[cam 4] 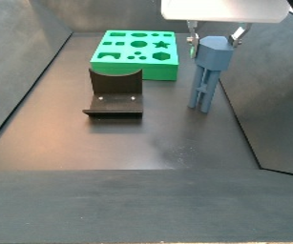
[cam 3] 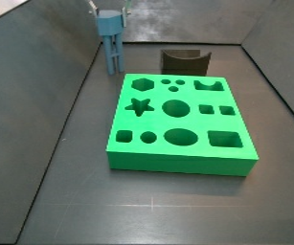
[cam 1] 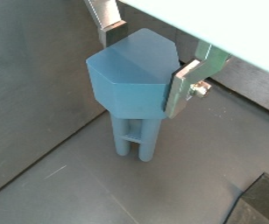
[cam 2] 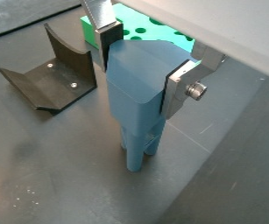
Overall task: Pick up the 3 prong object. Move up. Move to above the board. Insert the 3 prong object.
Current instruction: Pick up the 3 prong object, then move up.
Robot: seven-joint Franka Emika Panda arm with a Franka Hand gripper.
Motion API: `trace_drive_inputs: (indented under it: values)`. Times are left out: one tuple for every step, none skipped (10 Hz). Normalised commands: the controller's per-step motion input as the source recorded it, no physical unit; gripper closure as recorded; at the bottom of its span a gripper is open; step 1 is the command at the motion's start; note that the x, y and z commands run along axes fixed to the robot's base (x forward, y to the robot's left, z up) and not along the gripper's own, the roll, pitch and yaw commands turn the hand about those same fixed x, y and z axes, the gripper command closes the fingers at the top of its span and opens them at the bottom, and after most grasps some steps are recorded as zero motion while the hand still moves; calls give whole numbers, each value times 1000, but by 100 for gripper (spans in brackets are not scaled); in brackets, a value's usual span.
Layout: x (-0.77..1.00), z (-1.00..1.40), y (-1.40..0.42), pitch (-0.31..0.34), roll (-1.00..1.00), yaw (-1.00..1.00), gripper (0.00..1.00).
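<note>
the 3 prong object (cam 1: 130, 83) is being held upright by its blocky steel-blue head, with the gripper (cam 1: 140, 63) closed on it; a silver finger plate (cam 1: 186, 86) is being pressed flat against one side of the head and another plate (cam 2: 103, 44) against the opposite side. in both wrist views the thin parallel legs are seen pointing down toward the dark floor (cam 1: 54, 175), and whether the leg tips are touching it cannot be told. in a side view the 3 prong object (cam 3: 111, 38) is placed at about 11 o'clock of the board (cam 3: 177, 124), near its far corner and apart from it. the green board's star, circle, square and oval cutouts are being shown unfilled. the fixture (cam 4: 115, 91) is seen just beside the board's edge, and the piece (cam 4: 207, 71) is positioned at 9 o'clock of the fixture.
</note>
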Motion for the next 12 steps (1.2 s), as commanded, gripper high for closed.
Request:
trace_drive_inputs:
  values:
    - [0,0,0,0,0,0,100]
    - [0,0,0,0,0,0,100]
    - [0,0,0,0,0,0,100]
    - [0,0,0,0,0,0,100]
    - [0,0,0,0,0,0,100]
    - [0,0,0,0,0,0,100]
    - [0,0,0,0,0,0,100]
    - [0,833,0,0,0,0,100]
    - [7,815,35,3,-6,40,100]
    - [-8,725,27,22,-11,38,100]
    - [-3,599,18,35,-17,31,100]
    - [5,453,14,49,-23,26,100]
